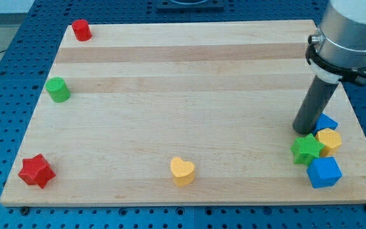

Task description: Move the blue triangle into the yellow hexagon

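Note:
The blue triangle lies at the board's right side, partly hidden behind my rod. It touches the yellow hexagon, which sits just below it. My tip rests on the board right against the blue triangle's left side and just above the green star.
A blue cube sits below the green star and the hexagon. A yellow heart is at the bottom centre. A red star is at the bottom left, a green cylinder at the left edge, a red cylinder at the top left.

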